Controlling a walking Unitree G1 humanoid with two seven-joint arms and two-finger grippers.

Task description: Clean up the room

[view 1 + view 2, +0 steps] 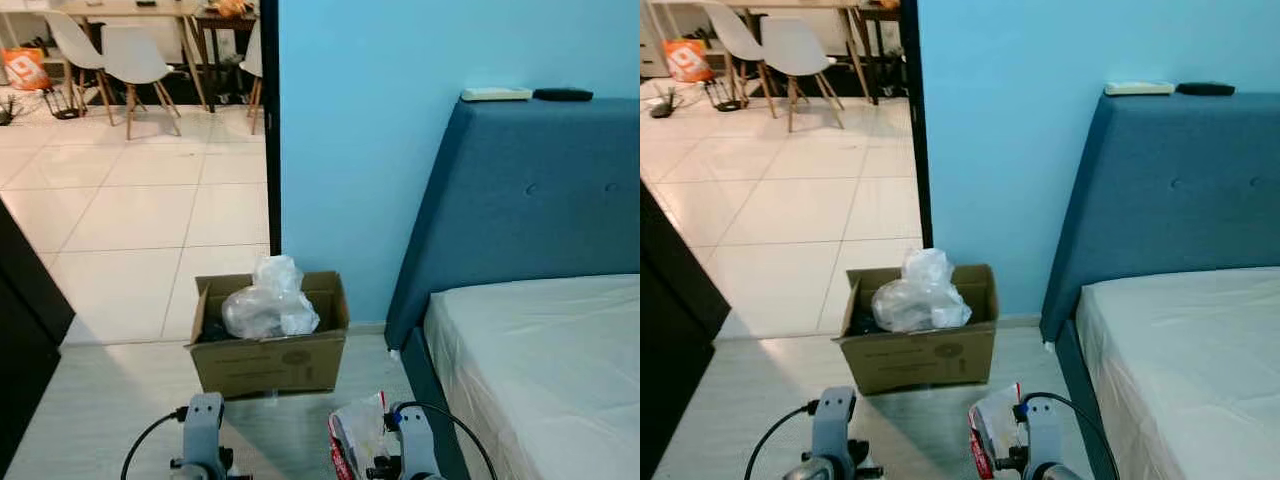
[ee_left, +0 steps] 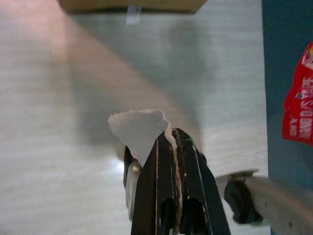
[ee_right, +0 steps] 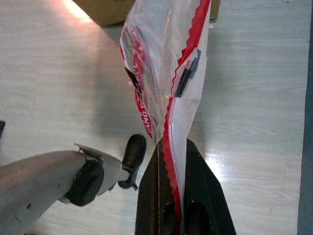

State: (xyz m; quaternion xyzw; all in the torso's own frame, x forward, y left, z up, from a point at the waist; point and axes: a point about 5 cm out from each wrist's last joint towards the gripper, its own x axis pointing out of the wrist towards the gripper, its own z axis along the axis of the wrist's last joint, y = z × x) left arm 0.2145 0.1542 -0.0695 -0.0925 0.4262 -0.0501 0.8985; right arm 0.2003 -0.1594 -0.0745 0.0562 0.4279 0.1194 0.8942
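Now: left gripper (image 2: 171, 139) fingers pinch a white paper scrap (image 2: 139, 129); right gripper (image 3: 173, 147) clamps a red-and-clear wrapper (image 3: 164, 63). Reach over cardboard box (image 1: 268, 360) rim before letting go.

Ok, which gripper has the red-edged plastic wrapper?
The right gripper, shut on the clear red-edged plastic wrapper; the left gripper pinches a white paper scrap.

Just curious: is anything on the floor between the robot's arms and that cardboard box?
No, just bare floor before the box, in the eye views.
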